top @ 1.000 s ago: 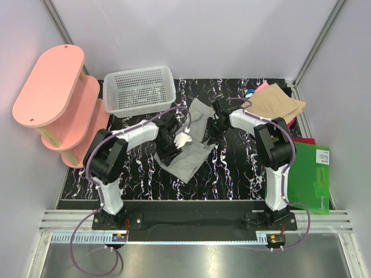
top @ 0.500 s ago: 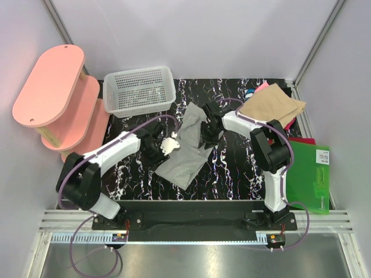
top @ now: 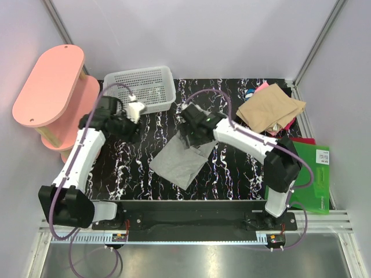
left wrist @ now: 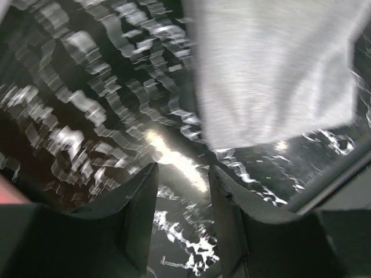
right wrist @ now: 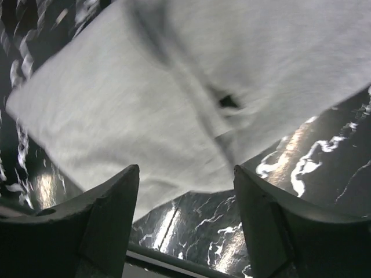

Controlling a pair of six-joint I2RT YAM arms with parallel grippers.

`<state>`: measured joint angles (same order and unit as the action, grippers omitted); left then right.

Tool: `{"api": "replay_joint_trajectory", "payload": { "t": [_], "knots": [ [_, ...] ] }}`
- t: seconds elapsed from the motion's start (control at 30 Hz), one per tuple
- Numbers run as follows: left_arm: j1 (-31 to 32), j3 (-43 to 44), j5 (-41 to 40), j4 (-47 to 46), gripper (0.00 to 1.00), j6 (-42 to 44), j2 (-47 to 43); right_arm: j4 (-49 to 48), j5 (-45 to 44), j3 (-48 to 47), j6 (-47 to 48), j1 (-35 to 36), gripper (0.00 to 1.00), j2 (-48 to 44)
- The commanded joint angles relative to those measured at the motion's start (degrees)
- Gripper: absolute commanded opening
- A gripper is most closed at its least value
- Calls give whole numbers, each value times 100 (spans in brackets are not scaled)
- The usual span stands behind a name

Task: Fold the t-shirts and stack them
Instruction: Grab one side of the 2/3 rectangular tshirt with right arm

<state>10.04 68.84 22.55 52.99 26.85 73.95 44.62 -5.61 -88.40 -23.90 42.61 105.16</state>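
The light grey t-shirt [top: 181,162] lies folded flat on the black marbled table [top: 232,174], near the middle. It fills the upper right of the left wrist view [left wrist: 272,69] and most of the right wrist view [right wrist: 174,87]. My right gripper [top: 190,138] is open and empty over the shirt's far end, jaws wide apart [right wrist: 185,174]. My left gripper [top: 128,128] is open and empty over bare table to the shirt's left [left wrist: 182,174]. The tan folded t-shirt [top: 272,107] lies at the back right, with pink cloth [top: 260,87] and blue cloth [top: 249,92] peeking out.
A white mesh basket [top: 139,87] stands at the back left, just behind my left wrist. A pink tiered shelf [top: 55,98] is at the far left. A green board [top: 310,171] lies off the table's right edge. Grey walls close in the space.
My left arm has let go of the grey shirt and swung left toward the basket. My right gripper has moved left over the shirt's far end. The shirt now lies flatter.
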Motion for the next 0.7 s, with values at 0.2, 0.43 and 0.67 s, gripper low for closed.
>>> {"api": "replay_joint_trajectory", "payload": {
  "t": [0.2,0.43,0.67],
  "knots": [
    [-1382,270,417,167,46,-347,-417,196,-2524,-54,1308,2655,78,372],
    [-1391,288,330,212,46,-470,-452,152,-3262,-572,1739,3517,80,1392],
    [-1391,227,329,229,46,-391,-452,73,-3324,-968,1775,3851,79,2043]
  ]
}}
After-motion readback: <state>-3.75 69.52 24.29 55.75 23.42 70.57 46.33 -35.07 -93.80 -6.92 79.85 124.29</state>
